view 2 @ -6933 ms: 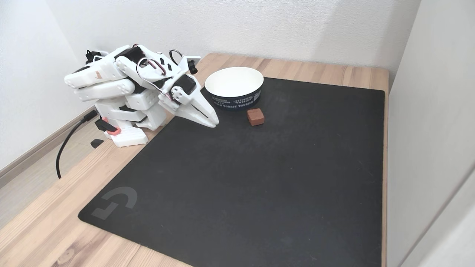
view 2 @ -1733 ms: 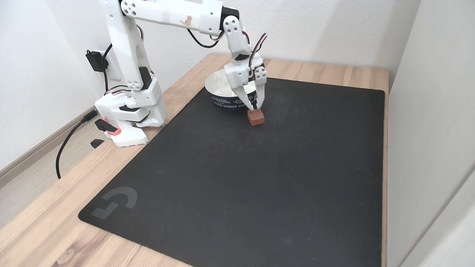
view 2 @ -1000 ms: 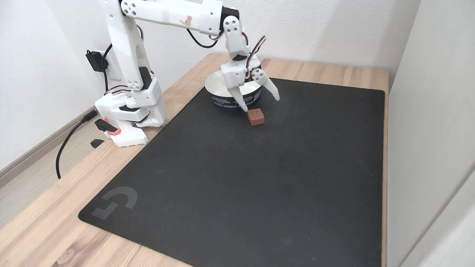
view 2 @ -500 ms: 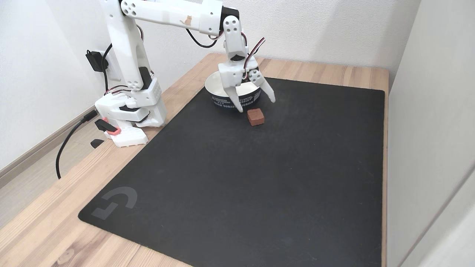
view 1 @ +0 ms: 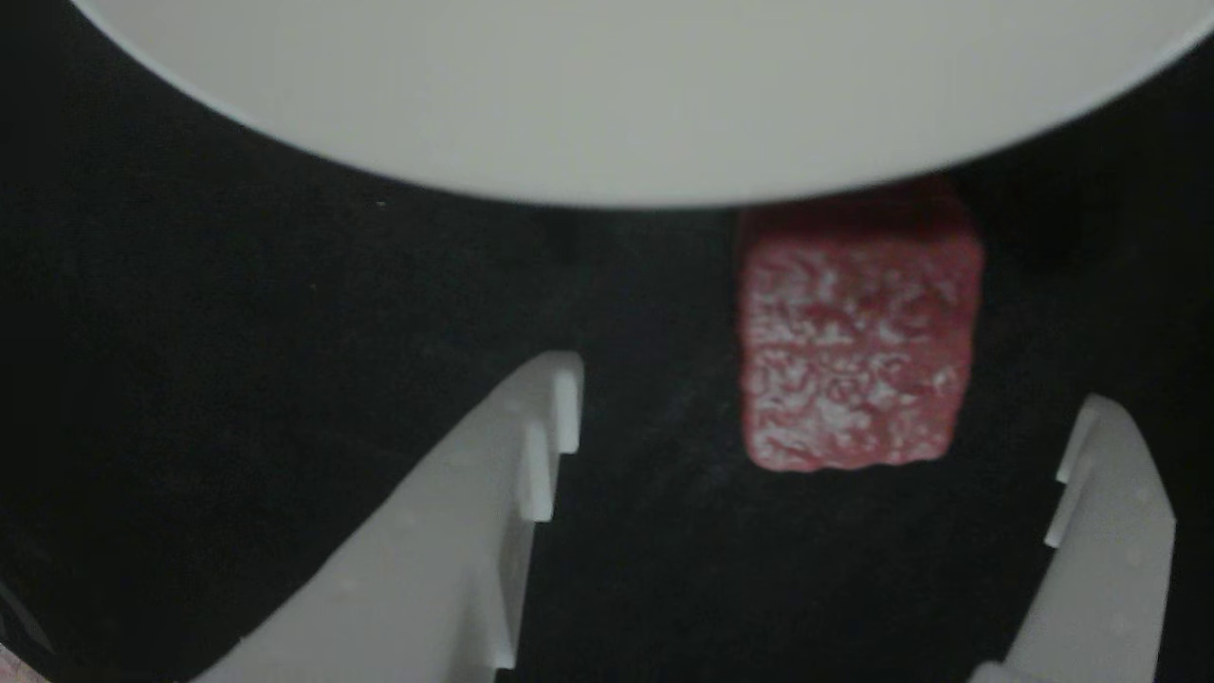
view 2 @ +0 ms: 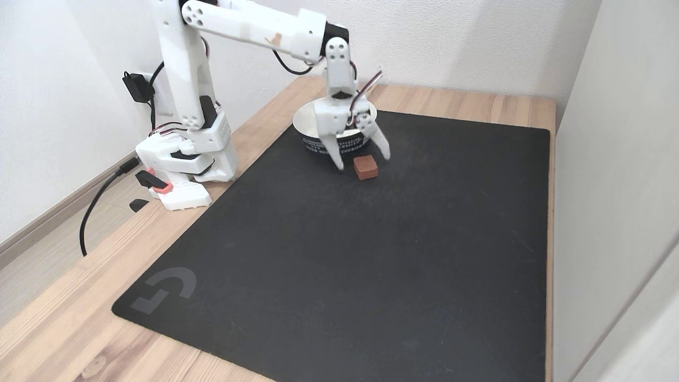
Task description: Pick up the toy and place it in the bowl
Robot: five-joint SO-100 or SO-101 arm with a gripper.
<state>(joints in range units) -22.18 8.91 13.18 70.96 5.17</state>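
While gripper (view 2: 364,161) gapes, toy (view 2: 366,167) sits btwn fingertips.

Even, diffuse room light in the fixed view; the image is sharp, with only a faint soft shadow on the black mat (view 2: 371,254) beneath the gripper (view 2: 363,161). The other view is dimmer and soft-focused: the bowl (view 1: 626,95) beyond the gripper (view 1: 825,403) is blurred and featureless, the mat (view 1: 237,332) is near-black, and the toy (view 1: 858,346) between the fingertips shows grainy, slightly smeared texture.
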